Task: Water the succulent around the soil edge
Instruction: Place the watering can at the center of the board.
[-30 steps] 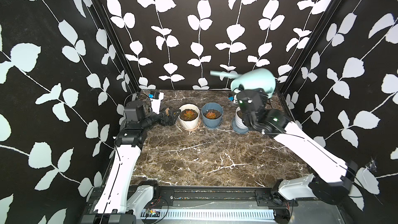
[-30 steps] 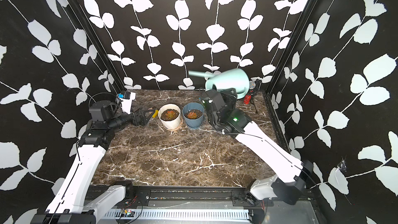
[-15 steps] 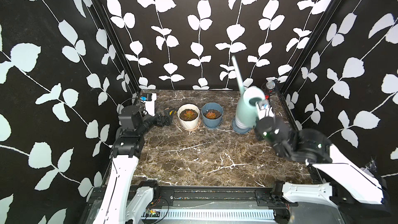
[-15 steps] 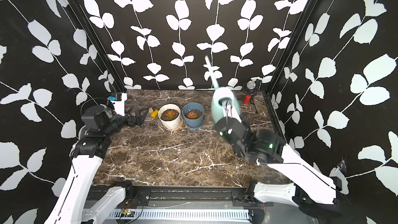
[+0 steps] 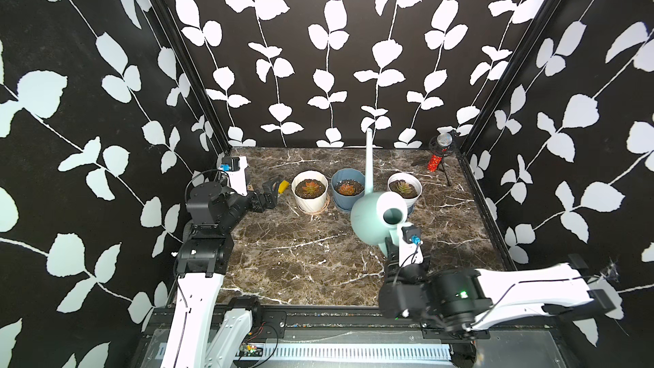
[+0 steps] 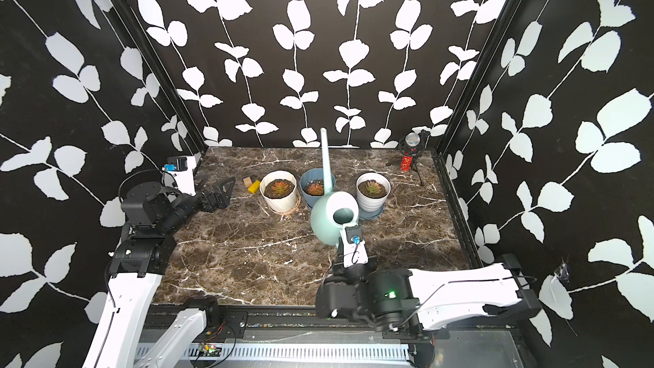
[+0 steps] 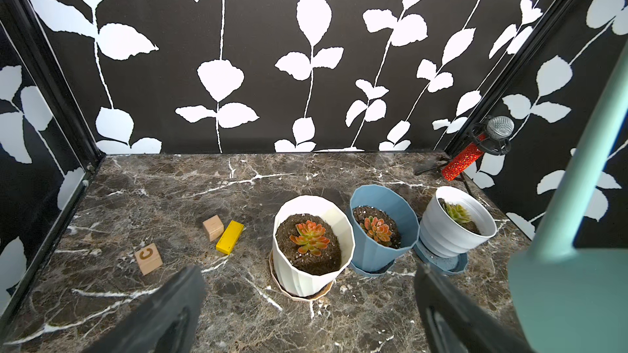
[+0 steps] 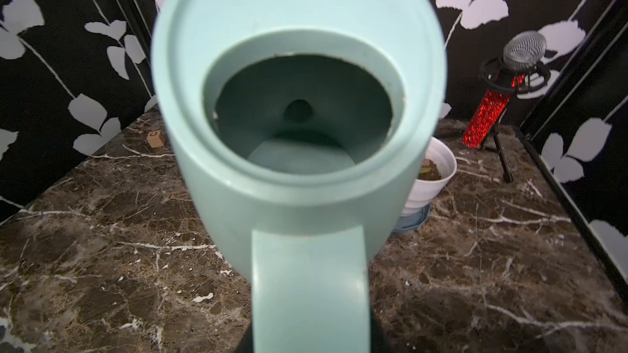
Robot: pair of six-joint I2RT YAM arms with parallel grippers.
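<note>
The watering can has come back from above the white pot toward the front of the tabletop. It now stands upright, with its thin spout pointing straight up. The right gripper is clamped on the can's flat strap handle. The right wrist view looks down into the round, dark mouth of the smooth pale-green body.

The left gripper sits near the left edge with its jaws spread wide, holding nothing.

The green succulent grows in the ribbed white pot toward the back right. That pot ends a row with a faceted blue pot and a faceted cream pot.

Toward the back left lie a wooden block marked "C", a plain wooden cube and a yellow block. A red glitter microphone with a mesh head stands in the back right corner.
</note>
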